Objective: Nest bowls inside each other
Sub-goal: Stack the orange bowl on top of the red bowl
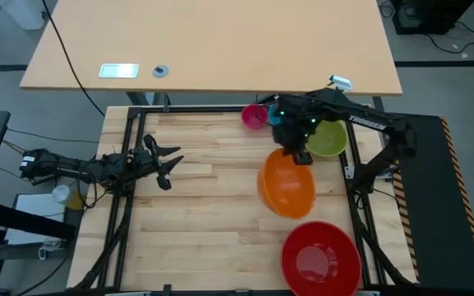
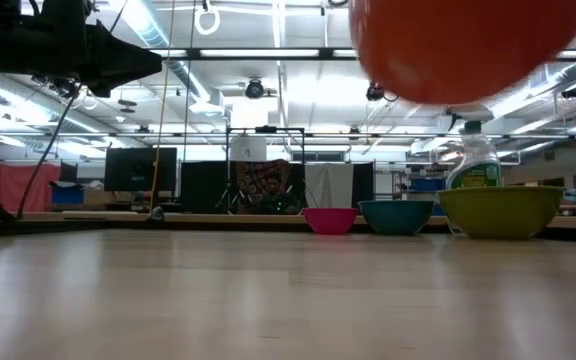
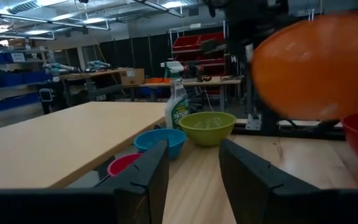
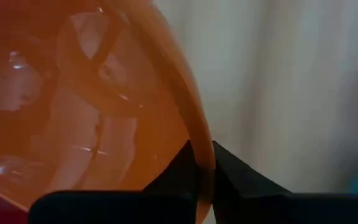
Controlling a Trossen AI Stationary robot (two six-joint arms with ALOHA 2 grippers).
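An orange bowl [image 1: 287,185] hangs in the air over the table's right half, with my right gripper [image 1: 299,154] shut on its far rim. In the low view the orange bowl [image 2: 468,45] is high above the tabletop. A red bowl [image 1: 320,258] stands on its base at the near right. A lime green bowl [image 1: 329,138], a blue bowl [image 2: 395,216] and a pink bowl [image 1: 253,116] stand in a row along the far edge. My left gripper [image 1: 167,160] waits open at the table's left side, holding nothing. My right gripper pinches the orange bowl's rim [image 4: 204,155] between its two fingers, one inside the bowl and one outside. The fingers come from above, slanting down. The bowl hangs tilted below them, lifted clear of the table.
A clear spray bottle [image 2: 474,160] stands behind the green bowl at the far right. A black frame [image 1: 122,148] runs around the tabletop. The wooden surface [image 1: 212,214] between the two arms is bare. A larger light table [image 1: 220,41] lies beyond.
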